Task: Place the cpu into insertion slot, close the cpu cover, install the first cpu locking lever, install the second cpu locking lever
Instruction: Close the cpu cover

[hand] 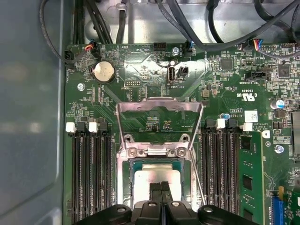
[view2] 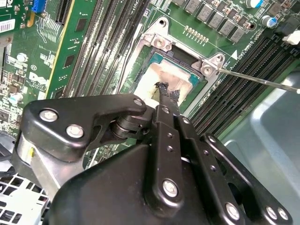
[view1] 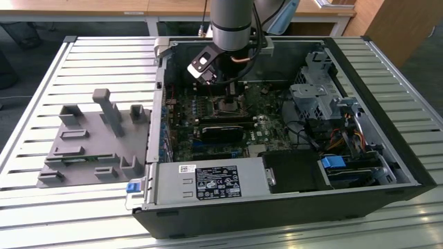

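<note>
Gripper [hand: 161, 186] fingers clenched together, tips on cpu [hand: 149, 176] seated in insertion slot [hand: 123, 174] (upper centre of exterior view); cpu cover [hand: 159, 104] stands flipped open.

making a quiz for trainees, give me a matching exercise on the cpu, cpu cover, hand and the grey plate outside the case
1 cpu
2 cpu cover
3 hand
4 grey plate

a swung open
b outside the computer case, exterior view's left
c lying in the insertion slot
d shut, fingertips together

Pairs: 1-c; 2-a; 3-d; 4-b
</note>
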### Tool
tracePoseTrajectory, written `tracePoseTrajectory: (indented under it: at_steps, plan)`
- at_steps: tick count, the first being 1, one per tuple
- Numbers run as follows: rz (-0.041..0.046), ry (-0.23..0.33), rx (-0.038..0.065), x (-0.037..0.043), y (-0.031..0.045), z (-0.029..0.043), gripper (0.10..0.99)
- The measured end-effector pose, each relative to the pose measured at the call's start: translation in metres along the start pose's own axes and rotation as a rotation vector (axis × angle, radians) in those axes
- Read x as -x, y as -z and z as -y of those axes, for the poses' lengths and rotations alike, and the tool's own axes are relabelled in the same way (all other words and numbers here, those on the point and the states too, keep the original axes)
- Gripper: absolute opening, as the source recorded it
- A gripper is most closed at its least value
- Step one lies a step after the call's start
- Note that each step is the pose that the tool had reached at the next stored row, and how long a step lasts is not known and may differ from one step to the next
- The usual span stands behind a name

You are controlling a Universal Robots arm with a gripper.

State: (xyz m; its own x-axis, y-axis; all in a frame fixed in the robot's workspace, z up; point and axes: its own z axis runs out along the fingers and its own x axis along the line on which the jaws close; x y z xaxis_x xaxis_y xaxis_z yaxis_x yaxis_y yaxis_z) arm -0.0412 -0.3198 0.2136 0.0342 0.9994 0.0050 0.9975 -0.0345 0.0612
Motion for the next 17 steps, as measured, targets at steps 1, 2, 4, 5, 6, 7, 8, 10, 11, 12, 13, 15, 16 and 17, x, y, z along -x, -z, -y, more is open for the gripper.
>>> tracePoseTrajectory:
  at_steps: [1,2,4,5,6,7,8,10,11,12,13,15,16,17]
  plan:
    - [0.0000,0.000,0.000,0.0000,0.0006,0.0000,0.106]
    - [0.0000,0.000,0.000,0.0000,0.0012,-0.0001,0.106]
    - [0.0000,0.000,0.000,0.0000,0.0027,-0.0002,0.106]
    - [0.0000,0.000,0.000,0.0000,0.0035,-0.0002,0.106]
    - [-0.0001,0.000,0.000,0.0000,0.0048,-0.0003,0.106]
    - [0.0000,0.000,0.000,0.0000,0.0063,-0.0004,0.106]
    - [0.0000,0.000,0.000,0.0000,0.0078,-0.0005,0.106]
    - [0.0000,0.000,0.000,0.0000,0.0110,-0.0007,0.106]
    - [0.0001,0.000,0.000,-0.0001,0.0128,-0.0008,0.106]
    - [0.0001,0.000,-0.001,-0.0001,0.0148,-0.0009,0.106]
    - [0.0000,0.000,-0.001,-0.0001,0.0169,-0.0010,0.106]
    - [0.0000,0.000,-0.001,-0.0001,0.0217,-0.0013,0.106]
    - [-0.0001,0.000,-0.001,-0.0001,0.0243,-0.0015,0.106]
    - [0.0000,0.000,-0.001,-0.0001,0.0273,-0.0017,0.106]
